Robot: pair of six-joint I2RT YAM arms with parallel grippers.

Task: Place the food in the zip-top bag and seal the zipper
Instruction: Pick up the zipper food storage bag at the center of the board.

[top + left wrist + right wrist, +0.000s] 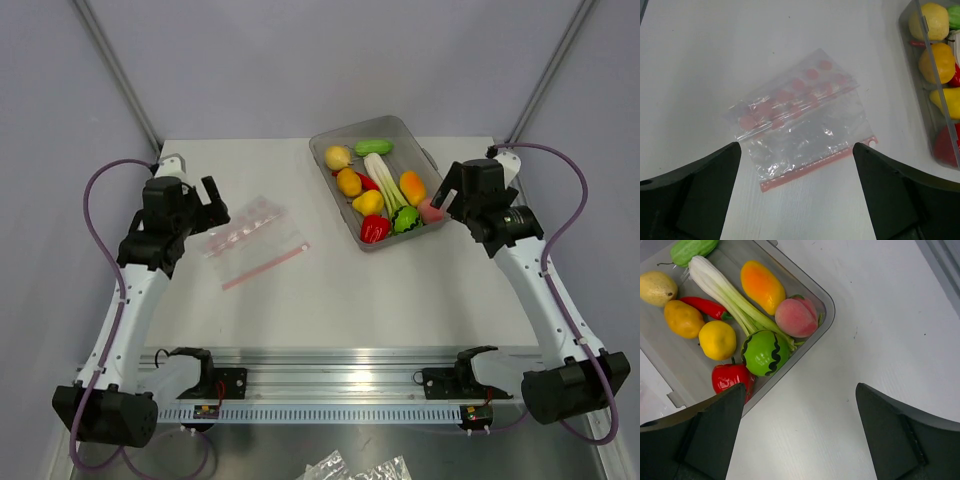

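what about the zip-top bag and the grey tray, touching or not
Apart. The top external view shows bare table between the zip-top bag and the grey tray.

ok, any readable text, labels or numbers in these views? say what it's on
None can be read in any view.
zip-top bag: only a print of round pink dots, no letters.
food and grey tray: no labels or markings.
small boards by the arm bases: too small to read.
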